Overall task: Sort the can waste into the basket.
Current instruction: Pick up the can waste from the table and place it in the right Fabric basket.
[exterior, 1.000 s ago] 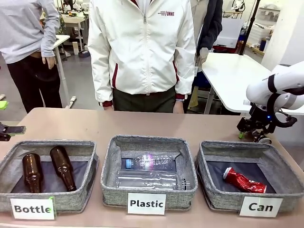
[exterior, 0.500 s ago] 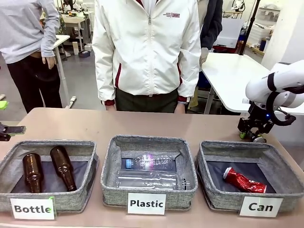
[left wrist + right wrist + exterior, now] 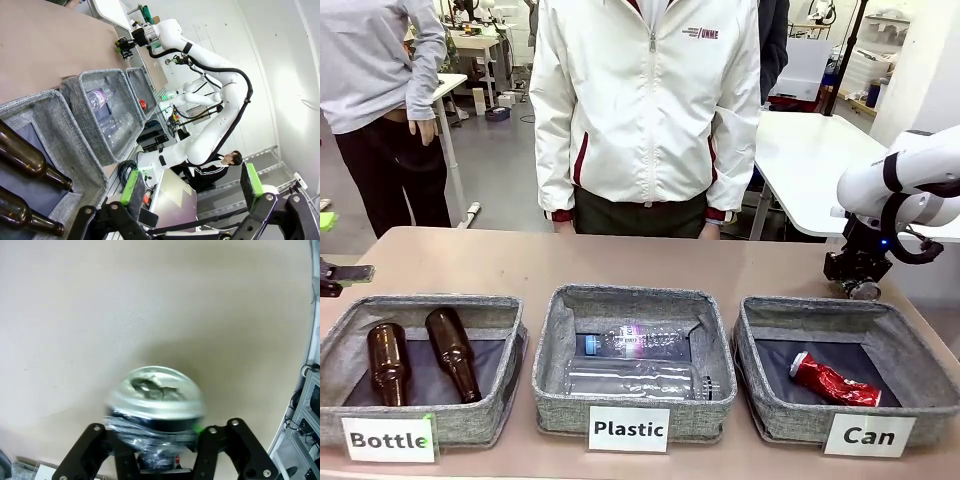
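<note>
Two brown glass bottles (image 3: 420,357) lay in the grey "Bottle" basket (image 3: 340,345); clear plastic bottles (image 3: 635,362) lay in the "Plastic" basket (image 3: 548,345).

Worktop (image 3: 620,262): tan, matte surface, evenly lit. Floor (image 3: 490,180) beyond it: smooth grey. White tables stand behind, one at far right (image 3: 810,160) and one at far left (image 3: 445,90). A white wall (image 3: 920,70) closes the right side. Shelving with boxes (image 3: 870,70) sits at the far right rear. A person in a white jacket (image 3: 650,110) stands at the far edge; another in a grey top (image 3: 380,60) stands at left.
</note>
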You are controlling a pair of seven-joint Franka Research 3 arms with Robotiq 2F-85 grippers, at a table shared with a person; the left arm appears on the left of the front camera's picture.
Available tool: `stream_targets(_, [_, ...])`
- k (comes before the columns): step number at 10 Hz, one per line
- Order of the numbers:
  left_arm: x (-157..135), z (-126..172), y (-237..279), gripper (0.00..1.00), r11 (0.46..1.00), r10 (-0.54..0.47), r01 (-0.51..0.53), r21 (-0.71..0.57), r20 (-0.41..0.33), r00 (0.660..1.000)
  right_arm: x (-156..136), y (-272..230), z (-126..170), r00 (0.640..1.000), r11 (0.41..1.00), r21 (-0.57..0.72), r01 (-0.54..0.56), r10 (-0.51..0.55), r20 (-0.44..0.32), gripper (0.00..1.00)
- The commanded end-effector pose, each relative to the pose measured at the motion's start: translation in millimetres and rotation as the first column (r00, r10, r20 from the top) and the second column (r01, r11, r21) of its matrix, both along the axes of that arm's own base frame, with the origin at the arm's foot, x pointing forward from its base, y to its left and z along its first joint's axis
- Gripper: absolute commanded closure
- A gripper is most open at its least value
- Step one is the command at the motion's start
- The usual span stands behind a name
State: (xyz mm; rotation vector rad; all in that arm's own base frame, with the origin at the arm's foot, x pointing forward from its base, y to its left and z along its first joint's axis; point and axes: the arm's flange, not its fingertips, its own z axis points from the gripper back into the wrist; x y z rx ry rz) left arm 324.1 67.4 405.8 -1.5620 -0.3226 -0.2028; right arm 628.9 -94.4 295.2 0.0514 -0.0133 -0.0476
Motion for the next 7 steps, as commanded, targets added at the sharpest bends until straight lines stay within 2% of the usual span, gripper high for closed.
stream_targets(1, [-4.3,1.0,1.4,0.0,1.0,-0.015,0.015,0.0,0.0,1.0,-0.6,2.1,3.8,1.0,1.0,-0.014,-0.022,0.022,0.014,1.0])
stream_targets(2, [-4.3,1.0,1.4,0.0,1.0,-0.015,0.015,0.0,0.0,1.0,-2.6,2.3,11.4,0.999,1.0,-0.012,-0.015,0.015,0.029,1.0])
stream_targets(4, [-4.3,1.0,1.4,0.0,1.0,-0.015,0.015,0.0,0.0,1.0,-15.4,5.5,47.0,0.998,1.0,0.004,-0.011,0.011,0.061,1.0])
stream_targets(6, [-4.3,1.0,1.4,0.0,1.0,-0.015,0.015,0.0,0.0,1.0,-49.2,18.3,109.7,0.996,0.998,-0.054,0.034,-0.029,0.089,1.0])
stream_targets(7, [-4.3,1.0,1.4,0.0,1.0,-0.015,0.015,0.0,0.0,1.0,-82.0,35.1,150.0,0.994,0.999,-0.034,0.022,-0.018,0.106,1.0])
